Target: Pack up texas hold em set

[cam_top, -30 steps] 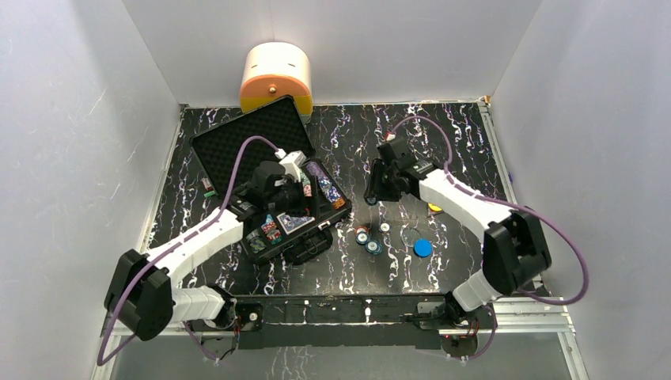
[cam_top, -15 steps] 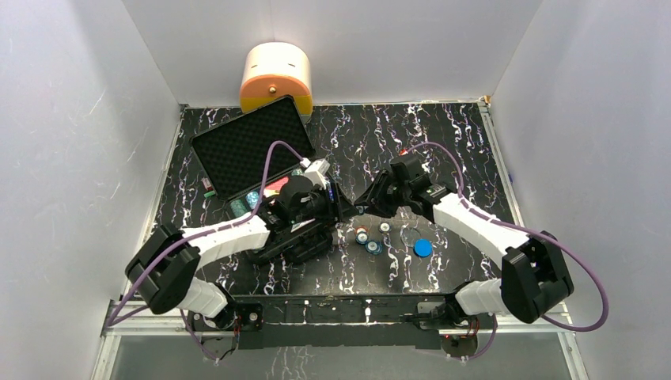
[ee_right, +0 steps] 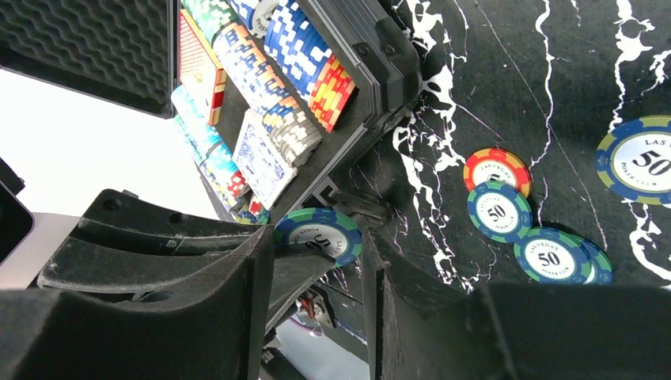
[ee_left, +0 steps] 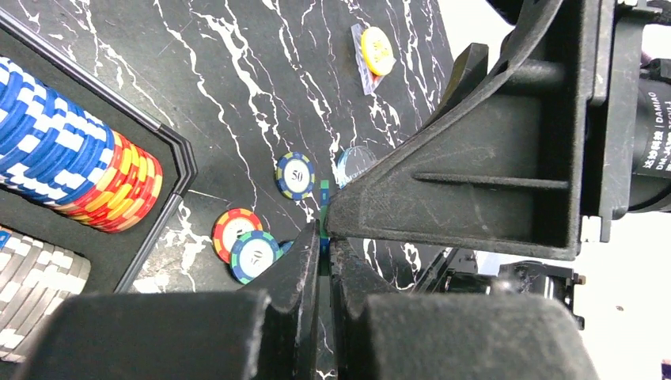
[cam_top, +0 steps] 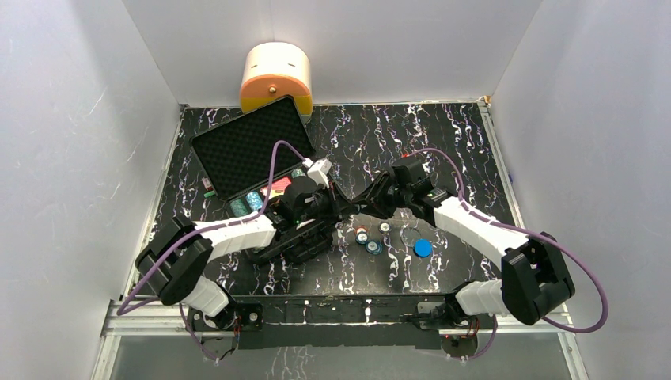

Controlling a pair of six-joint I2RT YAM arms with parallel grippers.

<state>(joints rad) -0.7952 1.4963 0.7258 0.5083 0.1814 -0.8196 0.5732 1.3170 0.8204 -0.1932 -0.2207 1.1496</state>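
The black case [cam_top: 237, 150] lies open at the left, its foam lid propped back and rows of coloured chips [ee_left: 63, 166] in its tray. A blue card deck [ee_right: 261, 158] and a red one [ee_right: 194, 59] sit among the rows. Both grippers meet just right of the case. My right gripper [ee_right: 319, 245] holds a green-and-blue poker chip [ee_right: 320, 231] by its rim. My left gripper [ee_left: 325, 237] is shut flat on that same chip, only its edge showing. Several loose chips [cam_top: 368, 237] lie on the table below, with a blue disc [cam_top: 422, 248] and a yellow disc [ee_left: 377, 50] nearby.
A cream-and-orange rounded container [cam_top: 275, 77] stands against the back wall behind the case lid. White walls close in the marbled black table [cam_top: 443, 134] on three sides. The right arm's purple cable loops above its wrist.
My left arm swung right from over the case tray to the right gripper, and its jaws closed on the chip held there. The right gripper shifted slightly toward the case.
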